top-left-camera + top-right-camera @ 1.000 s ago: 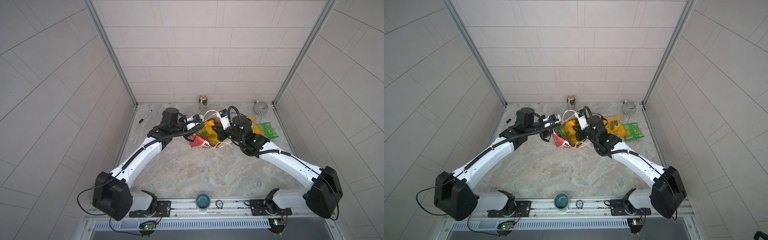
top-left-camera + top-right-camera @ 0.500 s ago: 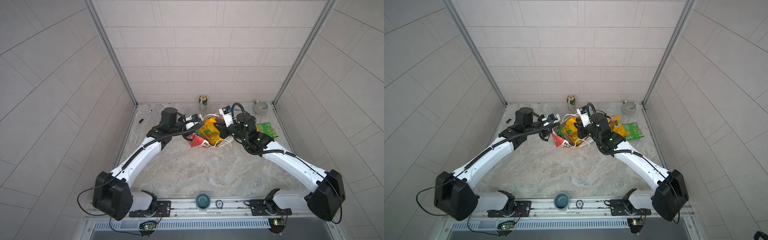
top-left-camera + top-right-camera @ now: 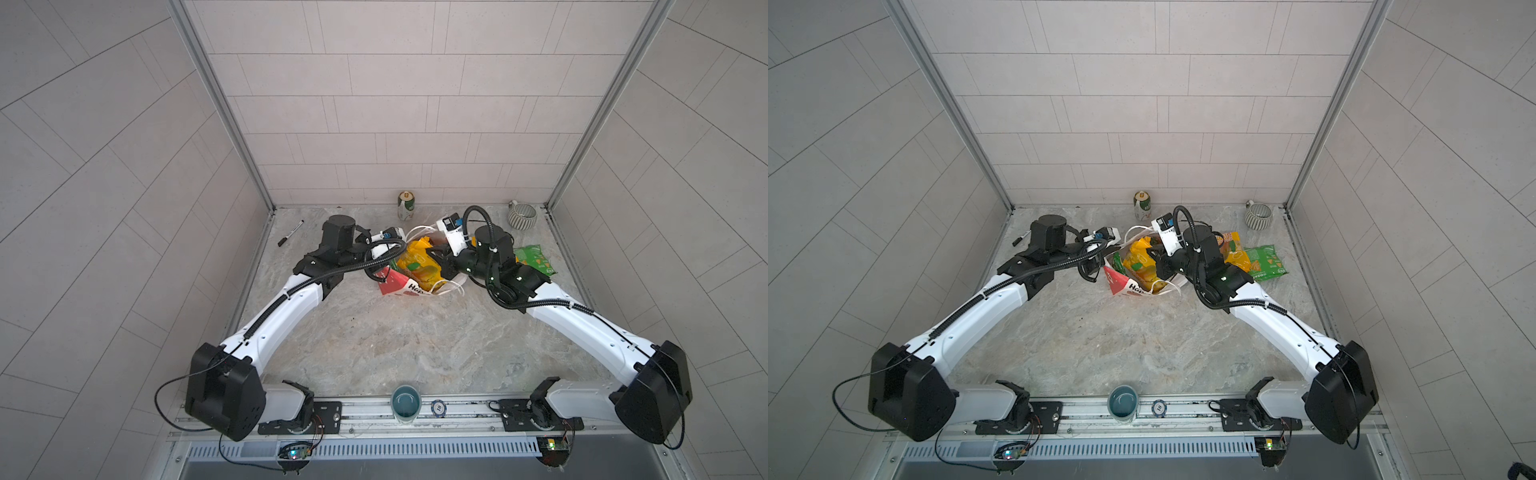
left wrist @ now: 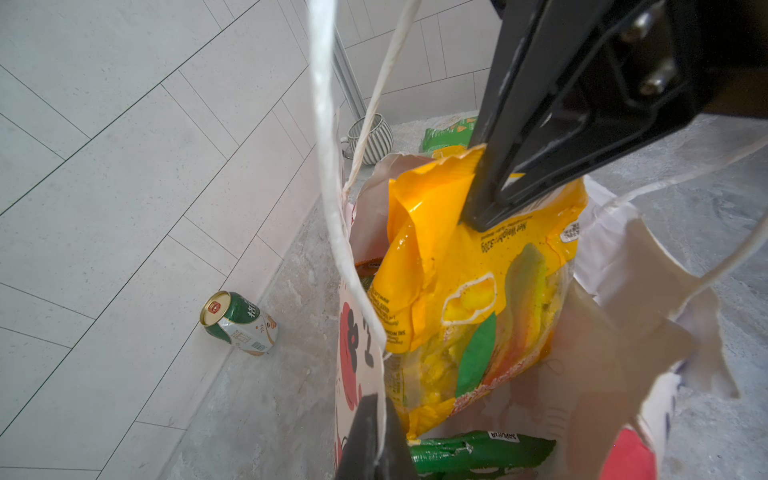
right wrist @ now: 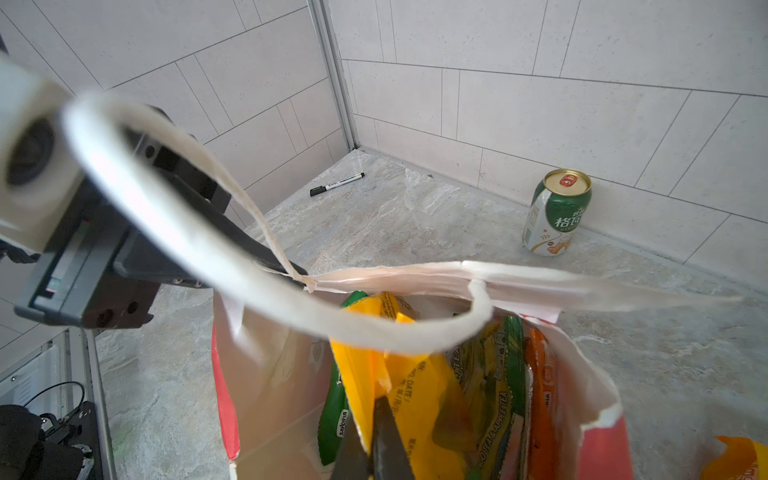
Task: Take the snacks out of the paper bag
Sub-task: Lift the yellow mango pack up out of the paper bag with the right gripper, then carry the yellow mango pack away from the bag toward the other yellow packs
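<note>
The paper bag stands open at the back middle of the table, white with red sides. My left gripper is shut on the bag's rim by a cord handle. My right gripper is shut on the top edge of a yellow snack packet that sticks up out of the bag. Inside the bag I also see a green packet, a yellow-green packet and a red-orange packet. A green packet and a yellow-orange one lie on the table right of the bag.
A green-and-white can stands against the back wall. A striped mug sits in the back right corner and a black marker lies at the back left. A teal cup rests on the front rail.
My right arm has shifted up and to the right, drawing the yellow packet higher out of the bag's mouth. The left arm has held still on the rim.
</note>
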Available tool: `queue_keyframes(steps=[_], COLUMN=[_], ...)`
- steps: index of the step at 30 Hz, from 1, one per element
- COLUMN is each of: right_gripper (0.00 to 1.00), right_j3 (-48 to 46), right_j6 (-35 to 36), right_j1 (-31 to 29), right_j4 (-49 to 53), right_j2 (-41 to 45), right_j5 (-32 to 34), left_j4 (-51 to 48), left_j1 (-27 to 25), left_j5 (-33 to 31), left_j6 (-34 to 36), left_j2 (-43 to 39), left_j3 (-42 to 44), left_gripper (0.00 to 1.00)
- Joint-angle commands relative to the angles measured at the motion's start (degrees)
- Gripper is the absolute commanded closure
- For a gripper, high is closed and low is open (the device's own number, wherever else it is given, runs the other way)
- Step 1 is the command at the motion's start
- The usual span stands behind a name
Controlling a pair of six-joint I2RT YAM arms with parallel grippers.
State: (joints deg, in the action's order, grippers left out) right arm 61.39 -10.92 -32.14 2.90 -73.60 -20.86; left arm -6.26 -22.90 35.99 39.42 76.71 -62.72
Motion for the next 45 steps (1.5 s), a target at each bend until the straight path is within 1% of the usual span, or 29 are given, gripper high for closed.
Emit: queue_keyframes(steps=[1,10,18,27,38,43,45], right_gripper=[1.0,1.0,1.0,1.0,1.0,1.0,1.0], right_j3=[-0.06,1.26,6.77,10.31,15.14,16.26,16.62], right_j6=[0.89,0.99,-0.23,-0.95,-5.46,-9.65,-10.3], right_j1=[0.0,-0.02,0.31,0.98,5.35,9.07,10.49], right_j4=[-5.28,-5.78,-4.41,-3.0,-0.54,1.27,2.59], right_j2=[1.89,6.33,8.0,11.23,15.64,18.77,19.58], right_j5=[-1.99,-0.7,-1.49,3.31,8.33,10.64,12.1], left_j4=[1.15,0.98,2.02,2.86,3.24,3.31,3.44], left_j1=[0.31,0.49,0.59,0.66,0.75,0.75,0.74], left_j5=[1.1,0.66,-1.9,-3.03,-4.22,-3.64,-3.56], left_j6=[-0.28,-0.7,-2.78,-3.56,-3.46,-3.21,-3.21], left_j2=[0.16,0.75,1.09,1.27,0.98,0.67,0.53], left_j3=[-0.11,-0.59,-1.05,-0.88,-0.45,-0.21,-0.18], left_gripper=[1.0,1.0,1.0,1.0,1.0,1.0,1.0])
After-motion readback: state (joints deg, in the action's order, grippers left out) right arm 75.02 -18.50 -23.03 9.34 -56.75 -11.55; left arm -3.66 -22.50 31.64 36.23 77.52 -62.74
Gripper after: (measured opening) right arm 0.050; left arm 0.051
